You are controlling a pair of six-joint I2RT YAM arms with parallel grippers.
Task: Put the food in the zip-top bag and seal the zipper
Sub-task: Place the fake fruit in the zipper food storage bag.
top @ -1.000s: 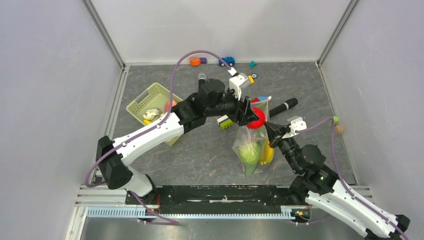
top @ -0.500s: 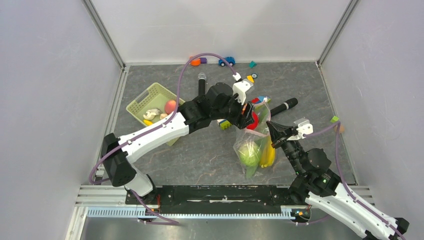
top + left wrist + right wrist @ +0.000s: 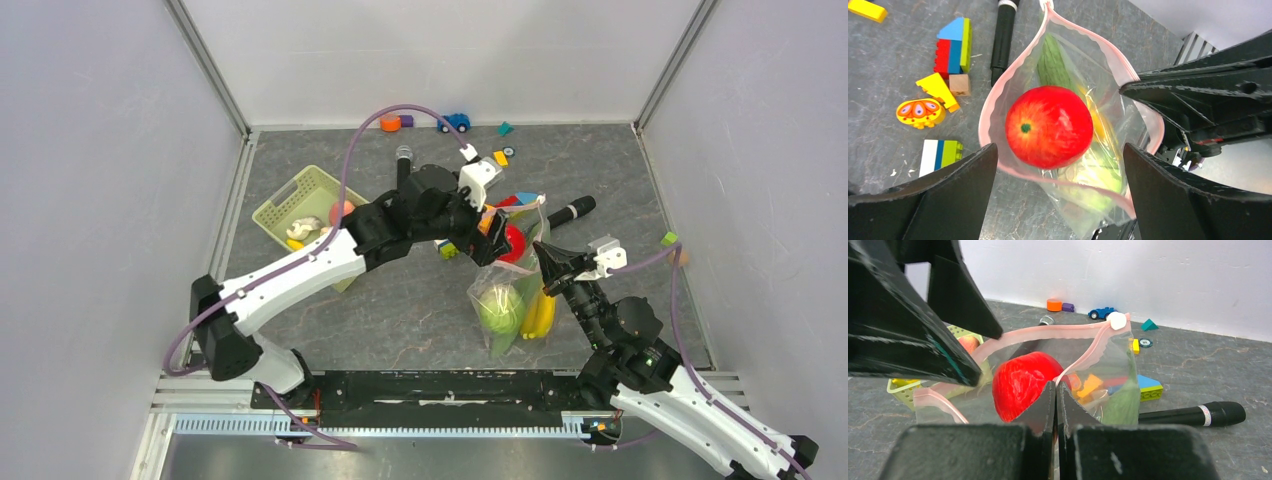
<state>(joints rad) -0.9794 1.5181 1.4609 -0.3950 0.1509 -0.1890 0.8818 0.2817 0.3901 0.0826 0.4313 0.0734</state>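
The clear zip-top bag (image 3: 505, 300) hangs mouth-up, its pink zipper (image 3: 988, 107) spread into a loop. My right gripper (image 3: 1055, 385) is shut on the near rim of that zipper (image 3: 1048, 332). A red tomato (image 3: 1048, 126) sits in the bag's mouth, touching neither finger of my left gripper (image 3: 1059, 147), which stands wide open just above it. Lower in the bag lie a green cabbage (image 3: 498, 305), a yellow banana (image 3: 540, 312) and a green leafy vegetable (image 3: 1053, 65). A pinkish fruit (image 3: 341, 210) rests in the pale green basket (image 3: 290, 200).
Coloured blocks (image 3: 953, 47) lie just left of the bag. A black microphone (image 3: 570, 212) lies behind it on the right and a second one (image 3: 404, 165) under the left arm. A blue toy car (image 3: 455, 122) and small pieces line the back wall.
My left gripper has opened and let go of the tomato, which now sits in the bag's mouth. The left arm drew back slightly to the left. The right gripper held still.
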